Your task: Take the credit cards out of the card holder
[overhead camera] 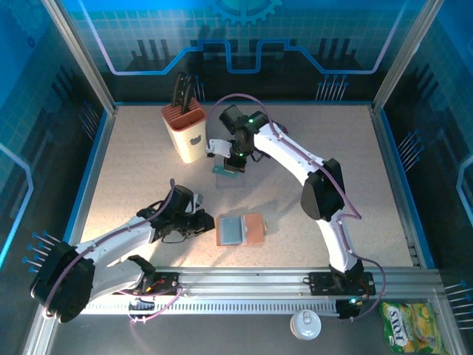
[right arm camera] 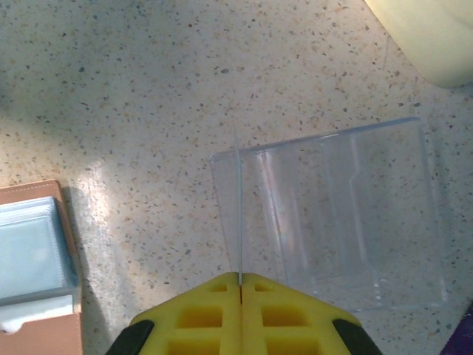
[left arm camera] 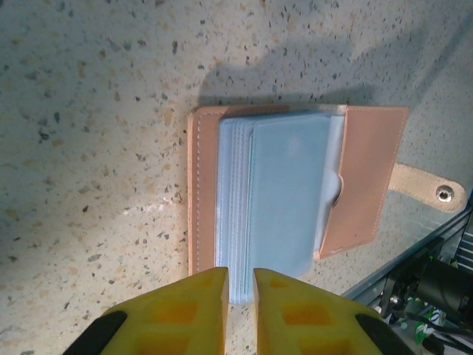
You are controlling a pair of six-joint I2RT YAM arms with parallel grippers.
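Card holder (overhead camera: 241,229) lay open on the table (overhead camera: 133,185) near its front edge, sleeves upward; the left gripper (left arm camera: 240,285) sat at the sleeves' edge, fingers a sliver apart, and we could not tell whether they pinched anything; the right gripper (right arm camera: 240,285), closed tight, held a teal credit card (overhead camera: 225,169) edge-on over the clear tray (right arm camera: 355,222) beside the knife block (overhead camera: 188,133).

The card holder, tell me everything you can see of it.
The card holder is tan leather with pale stitching, lying open and flat on the speckled table. A stack of clear grey-blue sleeves fills it; a strap tab with a metal snap sticks out. The left gripper sits at the sleeves' edge.
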